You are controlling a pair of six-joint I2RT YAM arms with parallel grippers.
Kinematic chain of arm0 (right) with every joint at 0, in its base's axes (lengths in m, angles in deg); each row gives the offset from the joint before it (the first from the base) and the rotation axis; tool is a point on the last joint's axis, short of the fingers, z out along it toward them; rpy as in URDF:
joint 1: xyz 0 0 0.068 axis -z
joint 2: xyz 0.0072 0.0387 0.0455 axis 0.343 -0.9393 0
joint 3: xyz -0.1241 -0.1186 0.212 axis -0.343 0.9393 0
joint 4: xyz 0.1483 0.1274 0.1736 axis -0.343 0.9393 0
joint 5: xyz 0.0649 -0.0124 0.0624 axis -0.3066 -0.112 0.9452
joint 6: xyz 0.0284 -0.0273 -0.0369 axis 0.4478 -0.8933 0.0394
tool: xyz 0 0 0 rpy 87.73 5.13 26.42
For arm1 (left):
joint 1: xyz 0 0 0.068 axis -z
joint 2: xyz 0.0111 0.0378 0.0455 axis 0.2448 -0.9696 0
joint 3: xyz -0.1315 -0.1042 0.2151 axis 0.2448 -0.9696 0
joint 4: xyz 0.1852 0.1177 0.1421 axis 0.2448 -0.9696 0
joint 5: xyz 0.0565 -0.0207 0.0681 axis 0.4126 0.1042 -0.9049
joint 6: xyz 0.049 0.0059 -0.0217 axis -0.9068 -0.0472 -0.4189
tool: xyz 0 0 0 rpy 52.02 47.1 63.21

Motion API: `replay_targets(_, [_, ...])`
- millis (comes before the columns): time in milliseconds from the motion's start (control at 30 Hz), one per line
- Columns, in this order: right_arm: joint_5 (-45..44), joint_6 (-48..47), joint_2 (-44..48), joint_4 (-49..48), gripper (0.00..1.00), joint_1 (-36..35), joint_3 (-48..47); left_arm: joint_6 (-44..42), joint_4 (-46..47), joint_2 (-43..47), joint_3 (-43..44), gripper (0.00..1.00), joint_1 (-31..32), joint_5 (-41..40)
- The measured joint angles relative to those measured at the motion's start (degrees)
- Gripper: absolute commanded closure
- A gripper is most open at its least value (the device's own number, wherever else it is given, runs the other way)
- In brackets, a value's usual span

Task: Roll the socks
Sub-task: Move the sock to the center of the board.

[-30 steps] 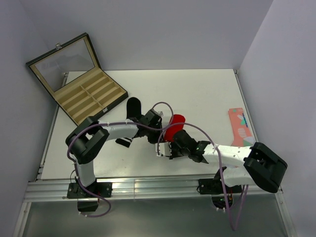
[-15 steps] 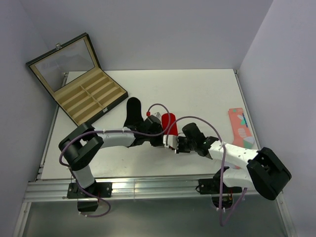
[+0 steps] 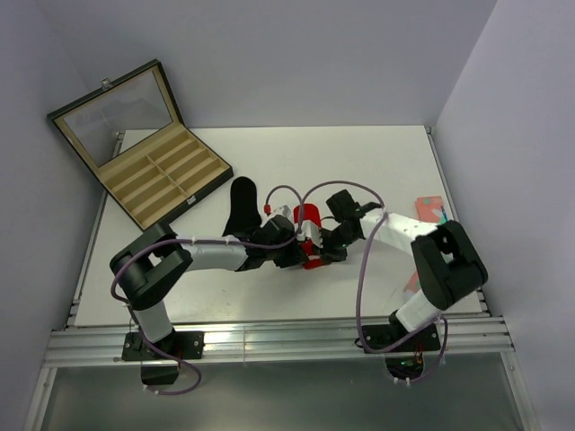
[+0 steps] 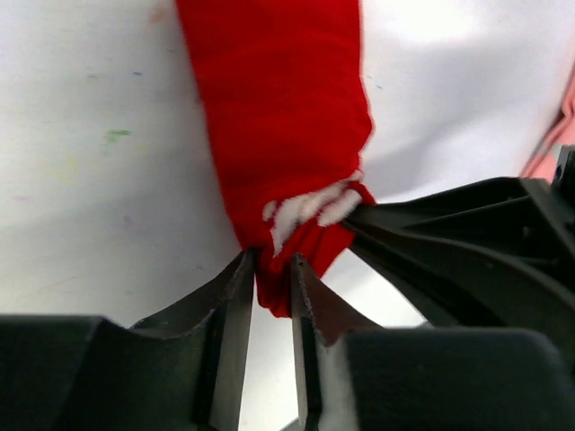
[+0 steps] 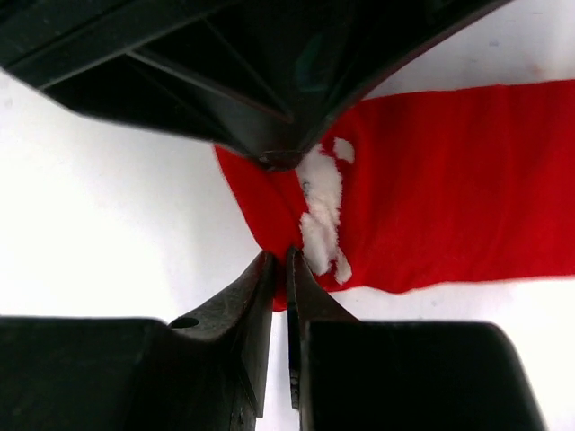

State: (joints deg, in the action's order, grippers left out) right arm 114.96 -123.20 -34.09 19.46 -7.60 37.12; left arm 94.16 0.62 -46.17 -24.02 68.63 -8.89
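**A:** Top view, quick.

**B:** I see the red sock [image 3: 308,216] at frame centre on the table [image 3: 377,162]. The black sock [image 3: 243,205] lies just left of it. My left gripper [image 3: 303,258] and right gripper [image 3: 322,257] meet at the red sock's lower end. There's an open case [image 3: 144,153] at upper left. A pink sock [image 3: 429,206] is at right, partly behind my right arm.

**A:** Left wrist?

**B:** The red sock runs down from top centre. Its end sits between my left fingers [image 4: 229,305]. The gap is narrow and filled with fabric, but they're opening around it. The right gripper comes in from the right edge and touches the same end.

**A:** Right wrist?

**B:** The red sock lies across the right half. The white pattern [image 5: 319,206] is at its left end. My right fingers [image 5: 247,296] are almost together, nipping the lower left corner. The left gripper fills the top of the frame, its tip on the sock.
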Motion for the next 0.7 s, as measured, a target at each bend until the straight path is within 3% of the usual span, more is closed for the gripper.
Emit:
replay_targets(433, [8.1,-9.6,-14.4,21.8,0.86,2.6,-13.9,-3.9,11.0,3.3,-9.1,0.53,2.3,-11.1])
replay_targets(700, [10.8,-9.9,-21.5,31.4,0.86,4.0,-19.1,-15.5,21.0,7.7,-17.4,0.51,8.7,-19.0])
